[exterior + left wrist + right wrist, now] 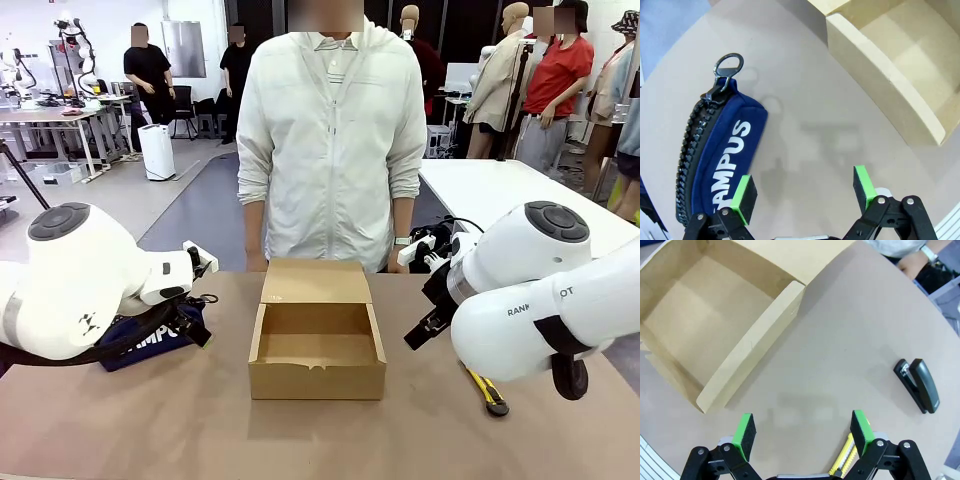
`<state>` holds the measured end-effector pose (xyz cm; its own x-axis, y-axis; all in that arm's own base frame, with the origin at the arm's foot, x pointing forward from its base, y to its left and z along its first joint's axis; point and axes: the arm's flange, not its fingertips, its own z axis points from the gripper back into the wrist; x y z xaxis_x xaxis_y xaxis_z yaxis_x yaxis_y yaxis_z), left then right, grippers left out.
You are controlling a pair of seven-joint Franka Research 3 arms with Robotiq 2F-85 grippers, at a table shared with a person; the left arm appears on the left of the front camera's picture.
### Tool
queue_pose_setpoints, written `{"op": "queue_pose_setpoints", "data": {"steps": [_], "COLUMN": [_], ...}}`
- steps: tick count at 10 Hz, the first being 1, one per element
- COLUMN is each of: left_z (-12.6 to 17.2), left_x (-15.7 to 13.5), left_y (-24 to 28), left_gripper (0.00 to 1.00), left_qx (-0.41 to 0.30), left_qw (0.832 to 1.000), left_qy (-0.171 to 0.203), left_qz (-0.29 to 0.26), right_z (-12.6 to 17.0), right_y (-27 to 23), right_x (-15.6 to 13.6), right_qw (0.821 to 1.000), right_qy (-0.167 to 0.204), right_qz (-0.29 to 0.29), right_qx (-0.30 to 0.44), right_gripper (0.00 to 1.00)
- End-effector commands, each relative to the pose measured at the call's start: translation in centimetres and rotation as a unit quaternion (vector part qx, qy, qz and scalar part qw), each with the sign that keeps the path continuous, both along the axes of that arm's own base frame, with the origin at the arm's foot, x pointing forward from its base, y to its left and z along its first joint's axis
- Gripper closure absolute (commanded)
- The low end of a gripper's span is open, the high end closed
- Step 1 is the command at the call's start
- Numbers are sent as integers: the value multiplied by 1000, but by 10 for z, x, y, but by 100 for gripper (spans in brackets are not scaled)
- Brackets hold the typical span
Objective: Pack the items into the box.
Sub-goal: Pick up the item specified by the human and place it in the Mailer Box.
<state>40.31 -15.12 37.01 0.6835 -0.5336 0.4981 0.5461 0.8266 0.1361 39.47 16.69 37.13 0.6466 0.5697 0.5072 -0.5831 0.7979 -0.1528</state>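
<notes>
Brown worktop (150, 430) ran between the two arms and a person (330, 150) in a pale zip jacket, who stood at the far edge directly behind the box (317, 380).

Box: at the middle of the worktop, flap lid folded back toward the person, bare tan floor showing inside.

Pouch (725, 155): lying flat on the worktop to the robot's left of the box, well apart from it and partly under the left arm. White "CAMPUS" lettering faced up, the zip ran along one long edge, and the metal pull ring (729, 65) stuck out above the worktop at the end.

Left hand (804, 187): jaws spread wide, nothing between them. One green pad (745, 192) sat over the lettered end of the pouch, the other over bare worktop. Contact with the pouch could not be determined.

Utility knife (487, 390): on the worktop to the robot's right of the box, apart from it and below the right arm.

Right hand (803, 430): jaws spread wide and holding nothing, above bare worktop, with the knife just beside one finger.

Black stapler (917, 385): on the worktop, apart from the knife and the box.
</notes>
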Motion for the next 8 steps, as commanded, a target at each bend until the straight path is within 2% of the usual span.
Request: {"op": "queue_pose_setpoints", "data": {"steps": [1, 2, 3, 5, 6, 7, 8], "left_z": [0, 0, 8, 40, 72, 91, 118], "left_x": [0, 0, -1, -8, -15, -19, -26], "left_y": [0, 0, 2, 8, 13, 21, 44], "left_gripper": [0, 0, 0, 0, 0, 0, 0], "left_qx": [0, 0, -1, -70, -142, -178, -255], "left_qw": [1000, 1000, 1000, 993, 977, 968, 946], "left_qy": [0, 0, 18, 84, 158, 173, 188], "left_qz": [0, 0, -14, -49, -37, -40, -73], "right_z": [0, 0, 0, 29, 66, 91, 134], "right_y": [0, 0, 0, -4, -12, -21, -37], "right_x": [0, 0, 0, 2, 3, 4, -2], "right_qw": [1000, 1000, 1000, 997, 985, 975, 942], "right_qy": [0, 0, 0, 52, 62, 72, 133], "right_qz": [0, 0, 0, -33, -93, -113, -113], "right_qx": [0, 0, 0, 54, 129, 175, 286], "right_gripper": [0, 0, 0, 0, 0, 0, 0]}}
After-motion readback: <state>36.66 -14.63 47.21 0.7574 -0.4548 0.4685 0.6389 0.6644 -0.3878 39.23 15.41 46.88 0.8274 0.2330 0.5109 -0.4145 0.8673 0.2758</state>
